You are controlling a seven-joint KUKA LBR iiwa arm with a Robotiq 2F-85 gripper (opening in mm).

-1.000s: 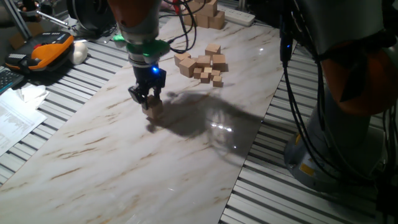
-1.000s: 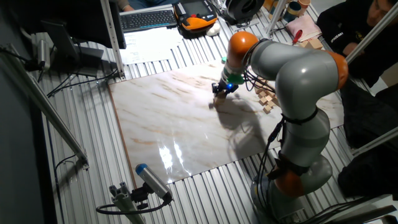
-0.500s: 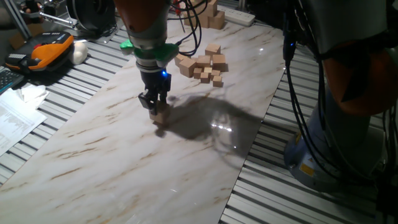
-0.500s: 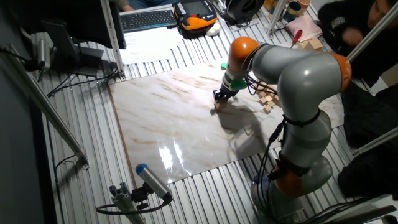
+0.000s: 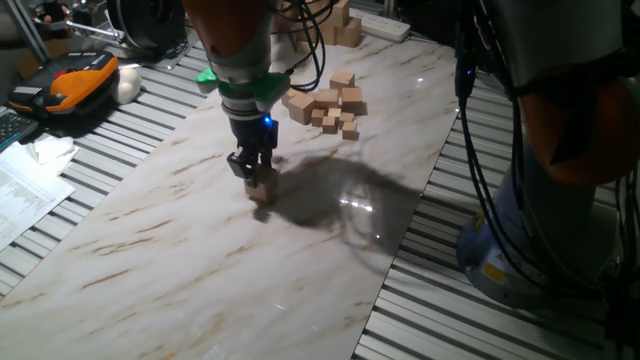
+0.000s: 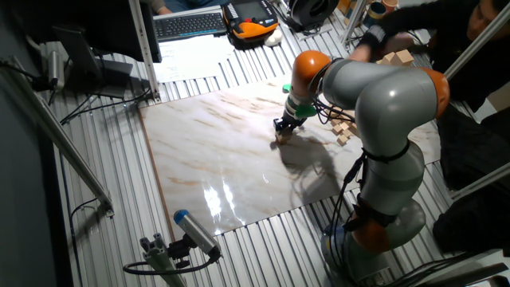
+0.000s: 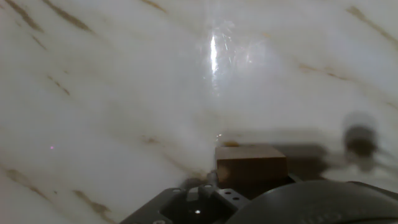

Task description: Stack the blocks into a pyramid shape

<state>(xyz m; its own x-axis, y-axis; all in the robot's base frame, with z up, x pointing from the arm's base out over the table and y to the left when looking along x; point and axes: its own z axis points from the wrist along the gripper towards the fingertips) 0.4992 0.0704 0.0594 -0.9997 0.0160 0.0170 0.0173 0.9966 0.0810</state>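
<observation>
One light-tan wooden block (image 5: 260, 187) is pinched in my gripper (image 5: 257, 178), low over the marble board (image 5: 200, 260), left of centre. The other fixed view shows the gripper (image 6: 281, 132) shut on the same block (image 6: 280, 138), at or just above the board. In the hand view the block (image 7: 250, 163) fills the lower middle, with its shadow close under it. The remaining blocks (image 5: 325, 105) lie in a loose heap at the board's far end, well apart from the gripper, and appear again as the heap of blocks (image 6: 343, 127) behind the arm.
Bigger pale wooden blocks (image 5: 335, 22) are piled beyond the board's far edge. An orange device (image 5: 70, 80) and papers (image 5: 25, 185) lie to the left on the slatted table. A person's arm (image 6: 390, 24) reaches in near the far pile. The robot's base (image 6: 382, 215) stands beside the board.
The gripper carried the block a little to the right and toward the board's middle, then nearly stopped. A person's arm has come into view by the far pile.
</observation>
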